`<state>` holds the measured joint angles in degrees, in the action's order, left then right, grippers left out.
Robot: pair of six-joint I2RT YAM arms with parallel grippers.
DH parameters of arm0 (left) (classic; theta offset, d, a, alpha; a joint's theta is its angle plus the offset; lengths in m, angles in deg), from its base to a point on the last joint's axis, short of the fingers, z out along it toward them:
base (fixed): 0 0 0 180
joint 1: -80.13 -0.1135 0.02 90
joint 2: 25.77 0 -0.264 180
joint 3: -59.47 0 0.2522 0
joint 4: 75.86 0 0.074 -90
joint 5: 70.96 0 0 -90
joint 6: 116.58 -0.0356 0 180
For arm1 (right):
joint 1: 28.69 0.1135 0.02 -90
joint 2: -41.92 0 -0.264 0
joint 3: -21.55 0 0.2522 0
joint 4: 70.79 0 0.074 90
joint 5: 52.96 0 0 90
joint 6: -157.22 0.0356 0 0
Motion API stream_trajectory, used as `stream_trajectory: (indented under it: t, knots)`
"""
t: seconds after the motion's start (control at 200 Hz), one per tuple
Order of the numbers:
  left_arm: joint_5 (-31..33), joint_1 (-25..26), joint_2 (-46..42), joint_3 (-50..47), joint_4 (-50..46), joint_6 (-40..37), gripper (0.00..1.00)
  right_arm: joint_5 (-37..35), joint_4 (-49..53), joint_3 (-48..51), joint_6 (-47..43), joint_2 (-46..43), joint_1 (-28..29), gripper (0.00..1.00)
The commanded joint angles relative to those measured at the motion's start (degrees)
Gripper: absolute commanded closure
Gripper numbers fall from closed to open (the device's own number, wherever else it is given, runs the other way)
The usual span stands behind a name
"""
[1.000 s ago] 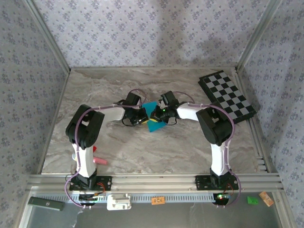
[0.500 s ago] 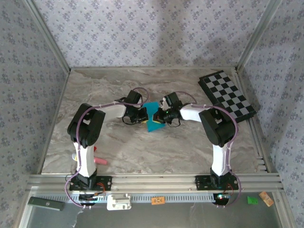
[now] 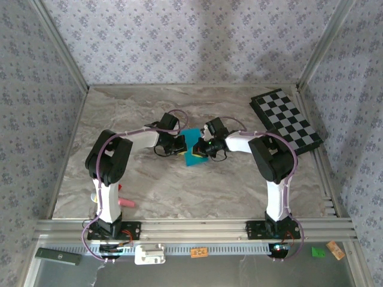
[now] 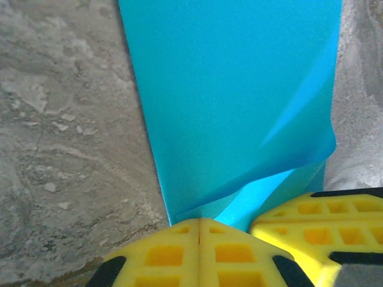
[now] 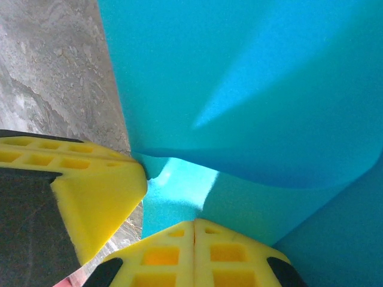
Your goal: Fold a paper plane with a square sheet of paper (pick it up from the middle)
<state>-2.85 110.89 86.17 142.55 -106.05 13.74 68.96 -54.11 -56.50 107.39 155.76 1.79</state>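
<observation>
The square sheet of paper (image 3: 192,147), bright cyan, sits mid-table, bowed up between my two grippers. My left gripper (image 3: 182,150) meets it from the left and my right gripper (image 3: 203,149) from the right, tips nearly touching. In the left wrist view the left gripper (image 4: 198,222) is shut with the paper's (image 4: 233,89) folded edge running into its tip, and the right gripper's fingers (image 4: 311,218) sit beside it. In the right wrist view the right gripper (image 5: 194,224) is shut on the curled paper (image 5: 251,78), with the left gripper's fingers (image 5: 90,179) close by. No paper plane shape shows.
A black-and-white checkered board (image 3: 286,121) lies at the back right, near the wall. A small pink and red object (image 3: 124,202) rests by the left arm's base. Patterned walls close in the marble table (image 3: 179,191) on three sides.
Both grippers have barely moved. The paper between them has kept much the same outline.
</observation>
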Motion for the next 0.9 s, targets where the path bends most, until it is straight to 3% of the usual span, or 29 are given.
stream_trajectory:
  t: [0.0, 0.16, 0.425, 0.895]
  knots:
    - [-2.4, 0.0, -2.5, 2.1, -0.8, -0.7, 0.98, -3.5, 7.8, -0.7, -1.0, 2.4, 0.7, 0.96]
    - [-2.1, 0.2, -7.6, -2.2, 3.6, 4.3, 0.92, -6.2, 10.8, -1.4, 1.0, 3.5, 1.2, 0.96]
    - [-5.7, 2.6, -10.6, -11.2, 13.2, 14.1, 0.92, -8.7, 13.1, -2.4, 2.8, 4.5, 1.8, 0.97]
    - [-7.1, 4.7, -7.0, -13.1, 11.9, 14.3, 0.94, -7.2, 13.2, -2.9, 3.5, 5.3, 1.1, 0.97]
